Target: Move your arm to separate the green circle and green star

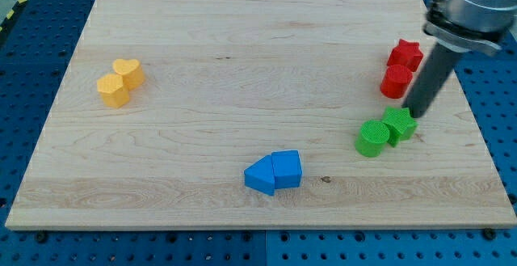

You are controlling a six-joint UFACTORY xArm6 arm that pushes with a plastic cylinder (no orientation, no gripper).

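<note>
While a pale wooden table [242,72] fills most of the view, the arm's dark rod comes down from the view's top right. No hand exists on this rig, so nothing is held; my tip [407,112] rests just above the green star-shaped block [400,124], touching or nearly so. Touching the star on its lower left sits the green round block [372,138]. Both look light, rigid and easy to slide, so a push into the seam between them should part the pair. Elsewhere lie two blue blocks [274,171], two red blocks [401,68] and two yellow blocks [120,82].
</note>
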